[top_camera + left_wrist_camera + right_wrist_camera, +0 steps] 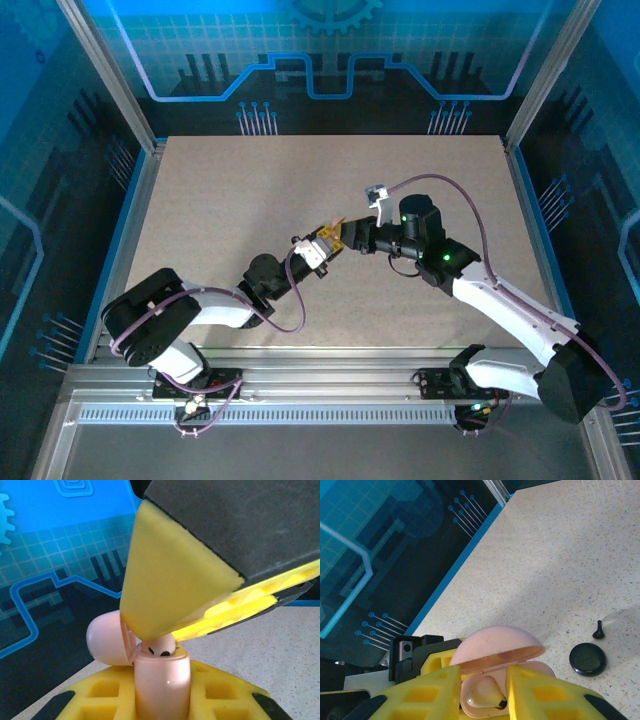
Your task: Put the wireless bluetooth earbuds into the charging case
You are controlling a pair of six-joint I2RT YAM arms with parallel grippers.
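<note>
At mid-table, far from every edge, the left gripper (318,250) clenches the pink case (162,680). The right gripper (482,674) straddles its earbud (485,696), grip unclear.

Right wrist view: pale pink charging case (496,647), glossy, plain. Inside case, pale pink earbud (481,694) with small black tip. Flanking case, right fingers (422,695): bright yellow, square-grid cutout pattern, black trim. Below case, left fingers (107,692): same yellow grid, black stripes. Right of case: black round case (588,658), tiny black earbud (598,630). Under case, desk (560,555): beige, fine speckle. Behind case, wall (365,540): dark and bright blue, circuit-line pattern ending in dots.
</note>
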